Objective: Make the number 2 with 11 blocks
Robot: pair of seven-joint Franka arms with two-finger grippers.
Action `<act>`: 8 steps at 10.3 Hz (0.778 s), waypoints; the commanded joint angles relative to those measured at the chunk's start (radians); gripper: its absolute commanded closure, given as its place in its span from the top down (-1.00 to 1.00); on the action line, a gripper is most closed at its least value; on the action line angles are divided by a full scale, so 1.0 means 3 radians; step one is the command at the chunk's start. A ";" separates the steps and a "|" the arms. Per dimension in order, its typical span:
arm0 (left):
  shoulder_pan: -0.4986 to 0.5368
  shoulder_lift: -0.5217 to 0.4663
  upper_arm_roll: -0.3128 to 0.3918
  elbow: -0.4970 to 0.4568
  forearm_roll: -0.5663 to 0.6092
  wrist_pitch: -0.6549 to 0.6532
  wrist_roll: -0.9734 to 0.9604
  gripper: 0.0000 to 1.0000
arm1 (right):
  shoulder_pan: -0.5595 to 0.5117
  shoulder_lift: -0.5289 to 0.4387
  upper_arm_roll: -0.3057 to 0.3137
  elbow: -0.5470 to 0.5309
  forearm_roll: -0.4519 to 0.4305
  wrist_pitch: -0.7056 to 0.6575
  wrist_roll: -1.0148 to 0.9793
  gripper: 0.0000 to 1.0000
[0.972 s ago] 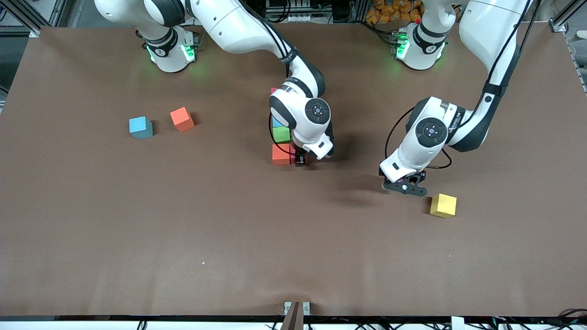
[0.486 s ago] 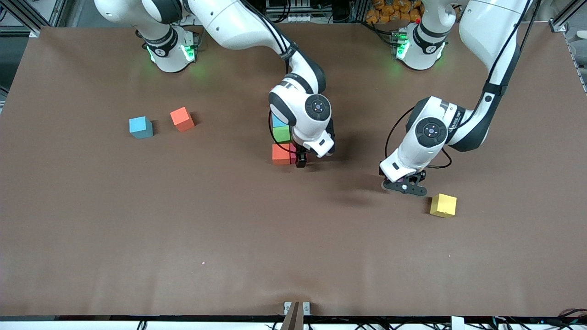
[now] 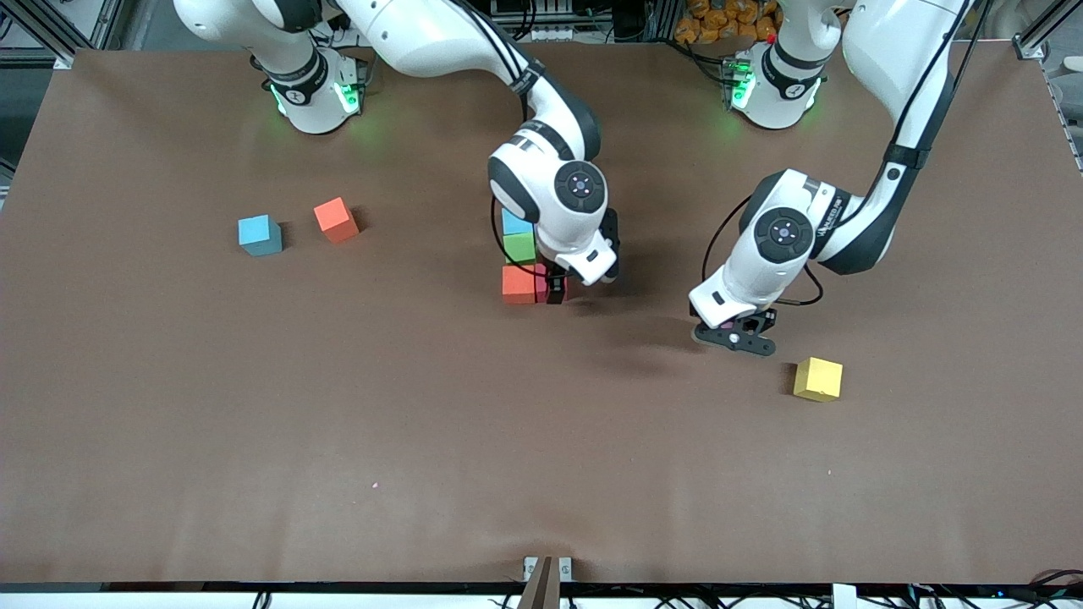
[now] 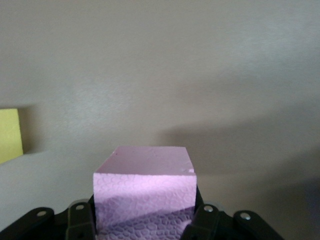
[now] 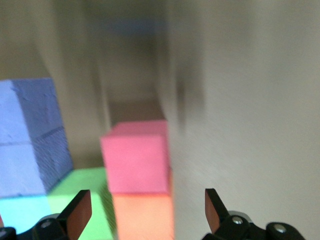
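Right gripper [image 3: 554, 295] had risen, jaws now apart over the pink block [image 5: 135, 156]; left gripper [image 3: 734, 335] stayed clamped on a purple block [image 4: 145, 192].

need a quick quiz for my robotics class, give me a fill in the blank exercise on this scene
1. The left claw is shut on a ____ block.
2. The right claw is ____ above the pink block in the cluster.
3. The lone block nearest the left claw is the ____ one.
4. Toward the right arm's end of the table, an orange block sits beside a ____ block.

Missing words: purple; open; yellow; light blue
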 commanded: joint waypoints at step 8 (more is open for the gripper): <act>-0.0251 0.0271 -0.0198 0.0481 0.0051 -0.0076 0.1764 0.16 | -0.0846 -0.0657 -0.0967 -0.0081 0.0054 -0.0148 0.0388 1.00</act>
